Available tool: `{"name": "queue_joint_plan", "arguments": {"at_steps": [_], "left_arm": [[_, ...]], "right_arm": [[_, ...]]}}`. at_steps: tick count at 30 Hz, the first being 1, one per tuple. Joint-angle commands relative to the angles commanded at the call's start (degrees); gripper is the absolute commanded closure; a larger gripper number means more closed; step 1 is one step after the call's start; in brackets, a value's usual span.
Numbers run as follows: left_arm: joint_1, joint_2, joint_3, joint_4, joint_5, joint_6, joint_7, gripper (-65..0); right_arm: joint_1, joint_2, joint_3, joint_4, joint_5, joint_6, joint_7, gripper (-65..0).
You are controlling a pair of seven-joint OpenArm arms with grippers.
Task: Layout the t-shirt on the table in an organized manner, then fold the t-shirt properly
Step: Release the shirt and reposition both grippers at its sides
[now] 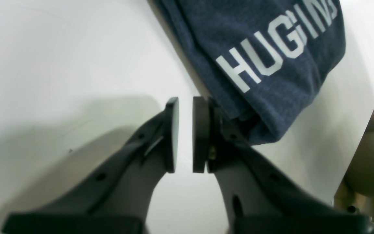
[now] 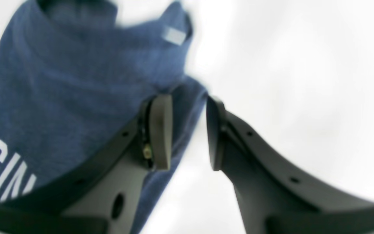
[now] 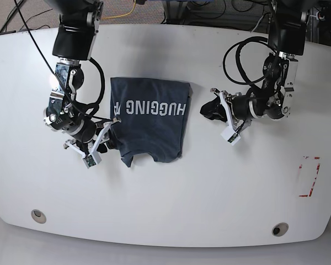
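Note:
The dark slate-blue t-shirt lies flat on the white table, folded in to a rough rectangle, its white lettering upside down in the base view. My right gripper is at the shirt's left edge. In the right wrist view it is open, one finger over the t-shirt, the other over bare table, with a small white tag beyond. My left gripper hovers just off the shirt's right edge. Its pads stand a narrow gap apart with nothing between, beside the t-shirt.
A red-taped rectangle marks the table's right side. Two round grey grommets sit near the front edge. Black cables loop off both arms. The table's curved edge runs close to the shirt in the left wrist view.

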Motion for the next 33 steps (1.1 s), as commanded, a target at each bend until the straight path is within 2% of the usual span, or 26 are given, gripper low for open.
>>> {"name": "queue_joint_plan", "arguments": {"at_steps": [5, 11, 16, 17, 21, 28, 33], "left_arm": [[-0.3, 2.4, 0.2, 0.0, 0.0, 0.0, 0.0, -6.4], [-0.5, 3.7, 0.2, 0.0, 0.1, 0.0, 0.0, -6.4], [-1.2, 4.4, 1.4, 0.0, 0.1, 0.0, 0.0, -6.4], [-1.2, 4.4, 1.8, 0.0, 0.1, 0.0, 0.0, -6.4], [-1.0, 4.3, 1.8, 0.0, 0.1, 0.0, 0.0, -6.4], [-0.9, 4.1, 1.8, 0.0, 0.1, -0.1, 0.0, -6.4], [-0.9, 4.0, 1.8, 0.0, 0.1, -0.2, 0.0, -6.4]], "right_arm": [[-0.3, -0.7, -0.3, 5.1, 0.5, 0.00, -3.7, -16.5], [-0.5, -6.2, -0.4, 8.2, 0.0, 0.00, -7.3, -16.5], [-0.1, -8.3, -0.4, 3.2, -0.1, 0.00, -6.1, -16.5], [0.1, -8.3, -0.4, 0.6, -0.1, 0.00, -4.3, -16.5], [2.2, -7.4, -0.4, -7.8, -0.4, 0.00, 3.4, -16.5], [6.9, -1.7, 0.0, -19.6, -3.1, 0.00, 10.6, -16.5], [7.9, 0.6, 0.0, -17.8, -2.9, 0.00, 8.9, -16.5]]}}
